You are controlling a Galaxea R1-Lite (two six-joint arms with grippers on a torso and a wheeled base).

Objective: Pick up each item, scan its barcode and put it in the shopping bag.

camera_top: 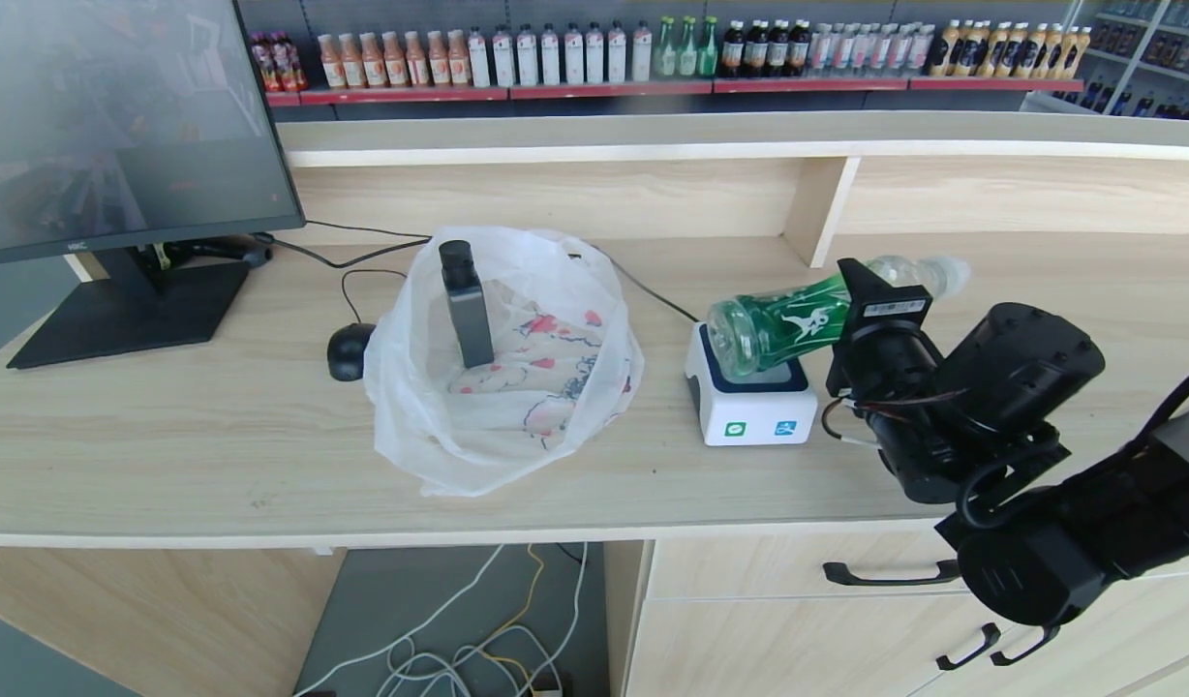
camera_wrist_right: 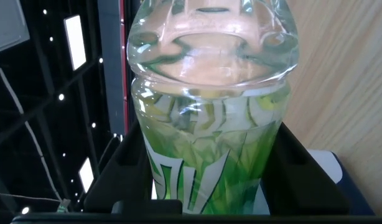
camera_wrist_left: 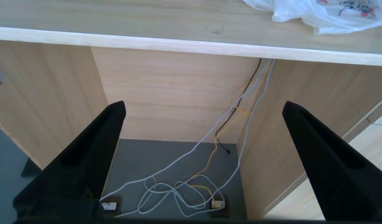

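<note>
My right claw (camera_top: 866,300) is closed on the green-labelled bottle (camera_top: 798,319) and holds it around the body, where the green label ends and the clear part begins. In the right wrist view the bottle (camera_wrist_right: 209,124) sits between my two dark fingers (camera_wrist_right: 125,165), one at each side.

The bottle lies almost flat. Its long axis runs across the counter (camera_top: 217,436) from side to side. The broad green end points to my left, toward the shopping bag (camera_top: 503,387), and is a little lower. The clear, narrower end points to my right and is a little higher.

The green end is over the dark top of the white scanner (camera_top: 749,411) - I cannot tell whether it touches or only hangs just above.

The shopping bag is white thin plastic and stands open on the counter, near the scanner on its left. Inside stands a dark grey bottle (camera_top: 467,305), upright, and beside it lies a pale packet with red print (camera_top: 546,358). A black mouse (camera_top: 348,350) is just beside the bag, and a monitor (camera_top: 120,116) is farther left.

My left claw (camera_wrist_left: 203,109) is wide open and holds nothing - it is low, in front of the counter edge, above cables (camera_wrist_left: 178,186) on the floor.
</note>
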